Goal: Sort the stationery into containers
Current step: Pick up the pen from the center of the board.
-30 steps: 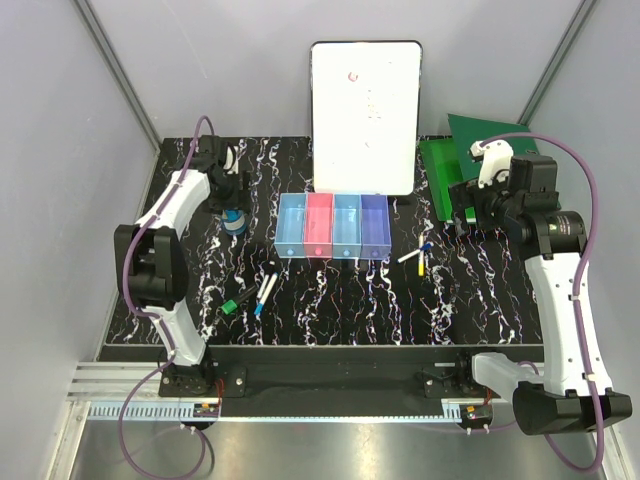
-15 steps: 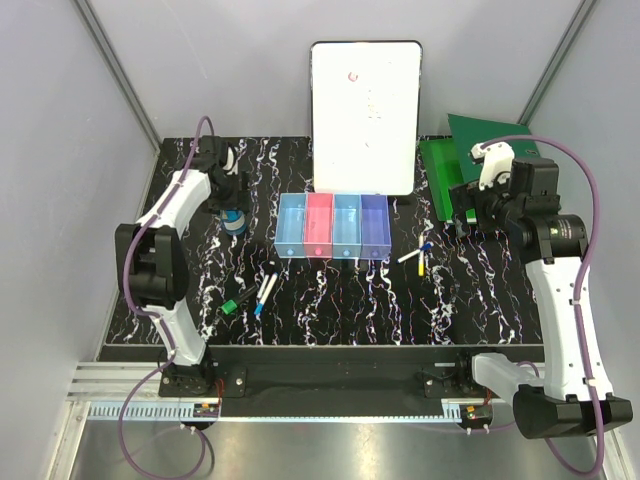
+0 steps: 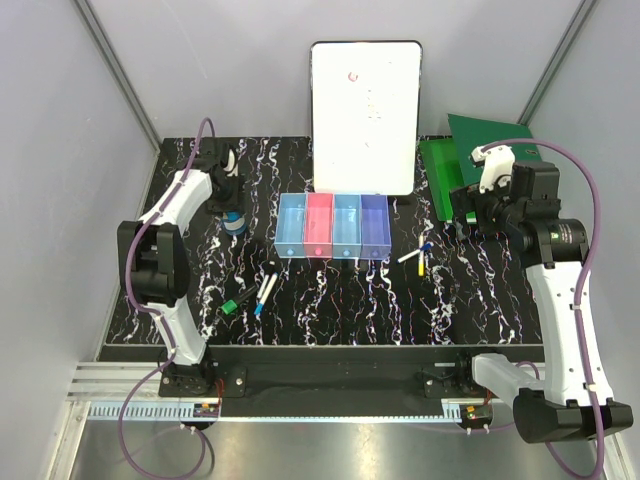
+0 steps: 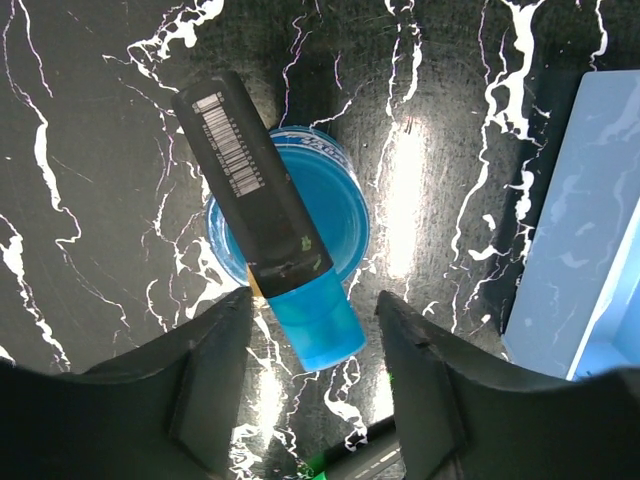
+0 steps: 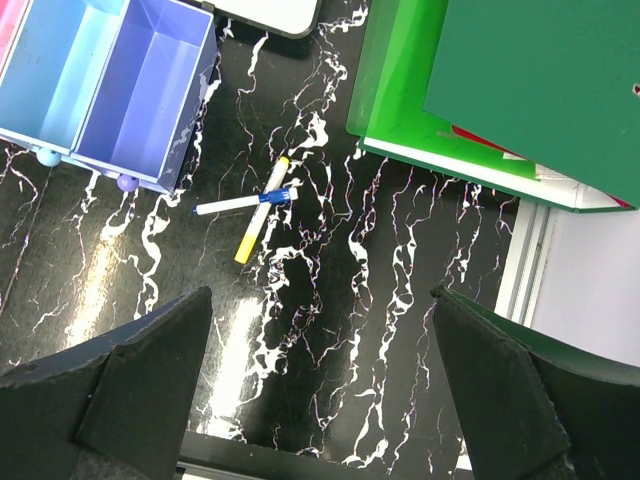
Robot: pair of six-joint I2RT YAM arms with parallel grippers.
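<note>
Left fingers (image 4: 200, 385) stand open astride a black-blue marker (image 4: 258, 205) lying on the tape roll (image 4: 338, 205); right fingers (image 5: 135, 390) gape over two pens (image 5: 266, 198).

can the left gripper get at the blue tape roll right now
Probably not cleanly: a black, blue-capped marker lies across the tape roll, and the left gripper straddles that cap, so the marker likely comes first.

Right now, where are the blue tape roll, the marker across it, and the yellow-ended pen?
blue tape roll (image 4: 335, 205): left wrist view, face right of the marker.
marker (image 4: 262, 200): left wrist view, black barrel.
yellow-ended pen (image 5: 256, 226): right wrist view, white barrel.
</note>
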